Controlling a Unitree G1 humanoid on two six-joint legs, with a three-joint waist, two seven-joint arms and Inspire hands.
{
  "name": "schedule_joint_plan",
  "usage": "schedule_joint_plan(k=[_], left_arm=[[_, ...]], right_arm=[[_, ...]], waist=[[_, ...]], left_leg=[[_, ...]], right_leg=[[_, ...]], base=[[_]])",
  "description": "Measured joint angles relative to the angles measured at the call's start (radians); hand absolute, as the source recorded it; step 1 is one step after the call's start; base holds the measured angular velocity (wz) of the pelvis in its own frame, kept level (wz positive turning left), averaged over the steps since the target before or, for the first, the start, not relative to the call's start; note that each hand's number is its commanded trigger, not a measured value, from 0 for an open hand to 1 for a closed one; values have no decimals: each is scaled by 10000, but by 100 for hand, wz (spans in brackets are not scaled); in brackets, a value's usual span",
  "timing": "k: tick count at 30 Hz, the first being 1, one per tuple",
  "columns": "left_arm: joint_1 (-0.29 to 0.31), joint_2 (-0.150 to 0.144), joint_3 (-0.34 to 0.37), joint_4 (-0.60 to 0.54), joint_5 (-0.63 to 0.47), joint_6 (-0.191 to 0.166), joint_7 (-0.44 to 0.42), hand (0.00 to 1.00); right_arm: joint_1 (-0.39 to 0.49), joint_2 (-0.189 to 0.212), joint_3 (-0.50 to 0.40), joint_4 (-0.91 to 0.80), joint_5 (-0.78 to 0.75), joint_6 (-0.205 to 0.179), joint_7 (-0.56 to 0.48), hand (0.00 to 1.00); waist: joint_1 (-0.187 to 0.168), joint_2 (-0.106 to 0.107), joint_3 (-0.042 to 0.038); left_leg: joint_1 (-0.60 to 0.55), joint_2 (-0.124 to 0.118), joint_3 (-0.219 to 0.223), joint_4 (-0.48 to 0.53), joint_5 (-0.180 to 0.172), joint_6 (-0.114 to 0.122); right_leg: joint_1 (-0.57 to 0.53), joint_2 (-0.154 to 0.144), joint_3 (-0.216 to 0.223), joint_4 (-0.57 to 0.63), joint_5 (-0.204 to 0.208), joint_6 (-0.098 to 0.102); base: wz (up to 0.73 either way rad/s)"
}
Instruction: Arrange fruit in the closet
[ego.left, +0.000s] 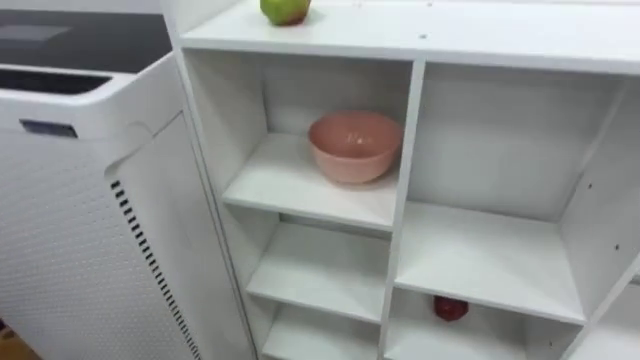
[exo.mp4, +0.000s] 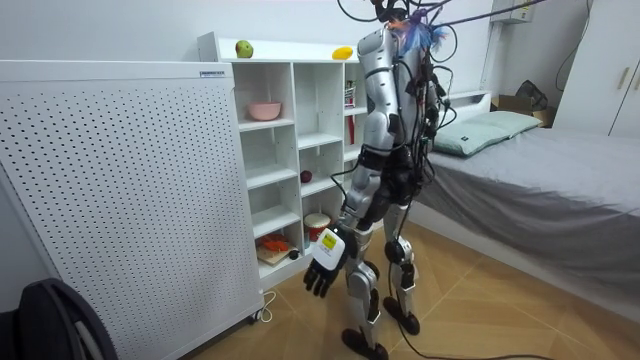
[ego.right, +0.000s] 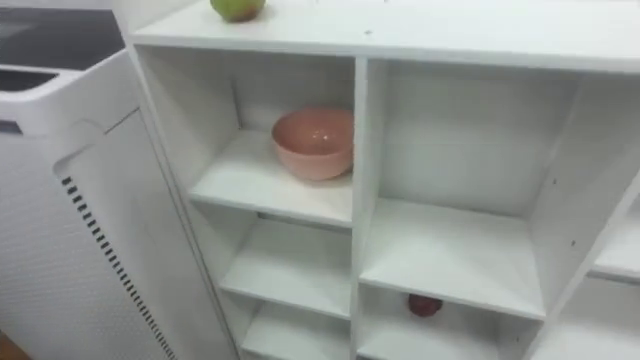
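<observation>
I'm watching the green apple (ego.left: 285, 9) getting cropped atop the closet (ego.left: 405, 150), while the room view is showing the left robot hand (exo.mp4: 325, 258) dangling released, empty.

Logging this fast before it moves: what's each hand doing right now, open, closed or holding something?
Left hand: open, fingers relaxed, empty, hanging low by the white shelved closet.
Right hand: cannot be told.

Pink bowl (ego.left: 355, 146) blocks left cubby (ego.left: 280, 185); neighbouring cubby (ego.left: 490, 255) open; white unit (ego.left: 90, 230) hugs closet (ego.left: 450, 35) left, perhaps touching.
</observation>
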Motion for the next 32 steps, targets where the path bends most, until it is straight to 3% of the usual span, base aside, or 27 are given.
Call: schedule_joint_plan(k=[4,7,11,15,18,26,32], left_arm=[[124,-400,203,-148,283,106,279,0],[69,-544,531,-349,451,239,395,0],[-75,-686,633,-319,451,318,642,0],[-199,-746,688,-255,679,530,563,0],[-322,-1006,1188,-228,975,666,432,0],[-639,-1149,1354,-233,986,665,137,0],[-655,-1295,1404,-194,975,666,-172,0]], right_arm=[[33,421,-675,431,741,44,1,0],[28,696,-1095,443,965,224,11,0],[-52,755,-1276,632,1458,349,120,0],[-313,847,-1362,1252,1798,738,584,0],[-506,991,-1712,1541,2018,945,924,0],[-605,1042,-1836,1680,2878,1309,1822,0],[-658,1044,-2033,1743,2885,1529,2464,0]], waist=[[-322,-35,-31],[-500,-55,-28],[-656,-1,-34],[-726,-13,-21],[-936,-26,-15],[-1188,-32,-7],[-1181,-49,2]], left_leg=[[1045,-73,50,-589,6,-3],[1342,-79,144,-765,6,-3],[1658,-71,286,-918,6,-4],[2059,-26,532,-1115,2,-11],[2290,-42,535,-1188,3,-12],[2564,-44,567,-1201,5,-11],[2678,-32,689,-1235,4,-10]], right_leg=[[1019,120,138,-724,127,128],[1227,144,300,-772,133,131],[1415,176,526,-866,146,132],[1695,237,820,-910,156,136],[1884,240,919,-1003,164,148],[2063,266,1060,-1016,169,150],[2070,271,1145,-972,169,149]], base=[[-6],[-10],[-14],[-17],[-8],[-2],[-6]])
